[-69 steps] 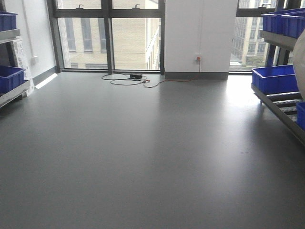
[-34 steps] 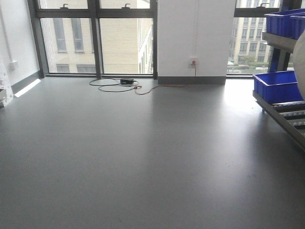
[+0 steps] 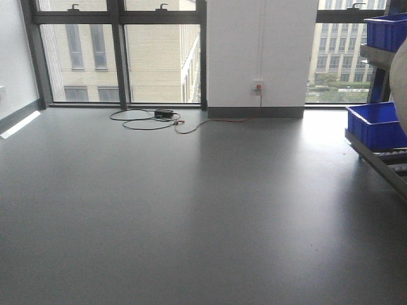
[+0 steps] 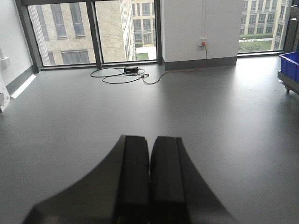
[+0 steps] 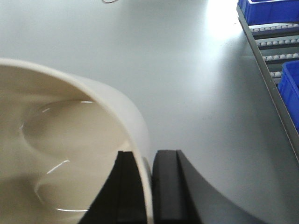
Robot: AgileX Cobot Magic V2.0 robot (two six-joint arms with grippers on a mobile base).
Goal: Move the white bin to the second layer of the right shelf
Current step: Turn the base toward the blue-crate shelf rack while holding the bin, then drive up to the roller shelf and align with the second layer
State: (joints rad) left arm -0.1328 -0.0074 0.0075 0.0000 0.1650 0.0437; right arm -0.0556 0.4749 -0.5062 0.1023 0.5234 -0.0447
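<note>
**White bin in hand, shelf not yet reached**

The right gripper point(image 5: 151, 161) is clenched on the white bin point(image 5: 70, 140). One black finger sits inside the rounded mouth and the other outside, with the glossy cream wall pinched between them. The bin is carried clear of the grey floor point(image 3: 191, 210) and is tipped so that its smooth, empty interior faces the right wrist camera. In the front view only a pale sliver of its wall point(image 3: 400, 82) shows at the right edge.

The left gripper point(image 4: 149, 144) is closed on nothing, its two pads pressed together with only a thin seam between them. It points out over bare floor toward the windows and a loose cable point(image 3: 149, 119).

The right shelf point(image 5: 275, 44) lies off to the right, with lanes of small white rollers between steel rails and blue crates point(image 5: 268, 9) resting on it. In the front view a roller level with a blue crate point(image 3: 375, 124) sits below a higher level holding another. Which of these counts as the second layer cannot be settled from these views.

The pick-up appears done, since the bin is lifted and secured. What is left is to close the distance to the rack, as the bin is well apart from the rollers. The bin must then be lined up with a free stretch of lane beside the crates, set down on the rollers and released.
</note>
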